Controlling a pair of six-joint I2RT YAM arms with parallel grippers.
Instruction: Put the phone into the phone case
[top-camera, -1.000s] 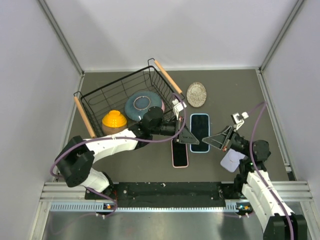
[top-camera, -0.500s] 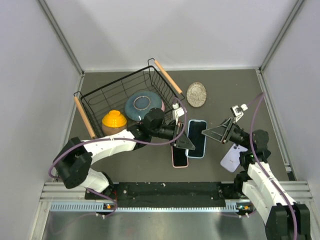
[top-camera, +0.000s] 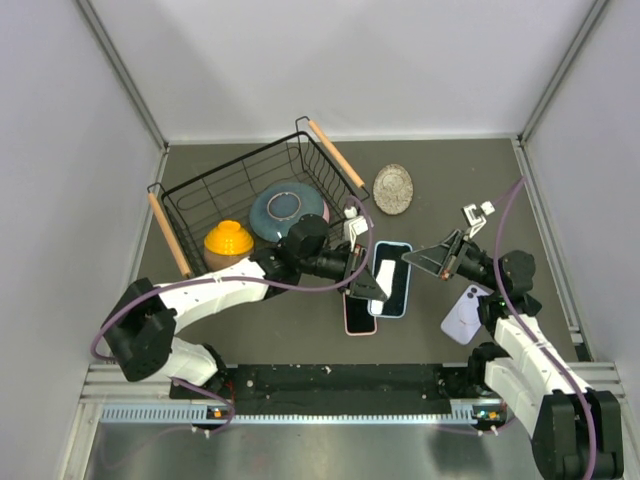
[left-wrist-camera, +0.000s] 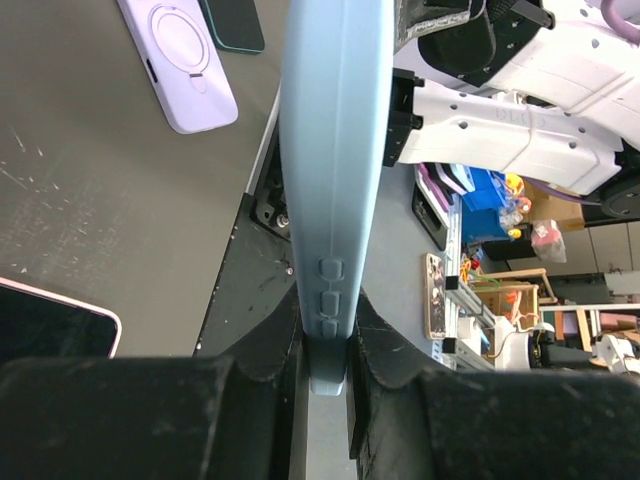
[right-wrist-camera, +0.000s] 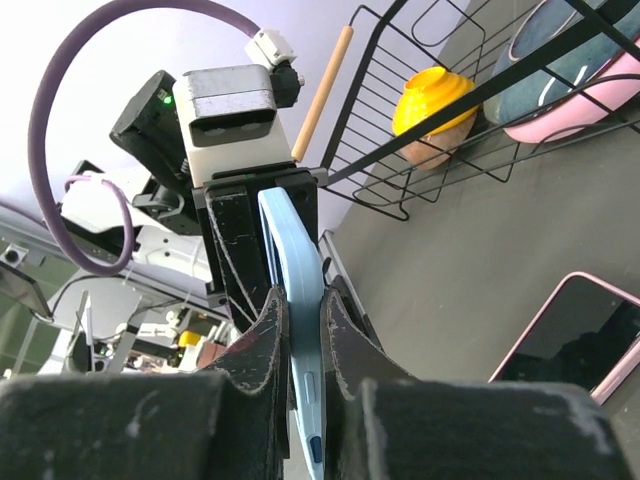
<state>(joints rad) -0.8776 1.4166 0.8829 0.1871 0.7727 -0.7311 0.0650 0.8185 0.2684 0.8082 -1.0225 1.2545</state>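
Note:
A light blue phone with a black screen is held tilted above the table between both grippers. My left gripper is shut on its left edge and my right gripper on its right edge. The left wrist view shows its blue side with buttons pinched in the left gripper. The right wrist view shows the opposite edge in the right gripper. A lilac phone case lies back up on the table at the right, also in the left wrist view. A pink-rimmed phone lies flat, partly under the blue one.
A black wire basket at the back left holds a yellow bowl and a blue plate. A round silver dish lies behind the phones. The pink-rimmed phone also shows in the right wrist view.
The blue phone has shifted left and nearer, now tilted between both grippers. The right arm moved back, uncovering more of the lilac case.

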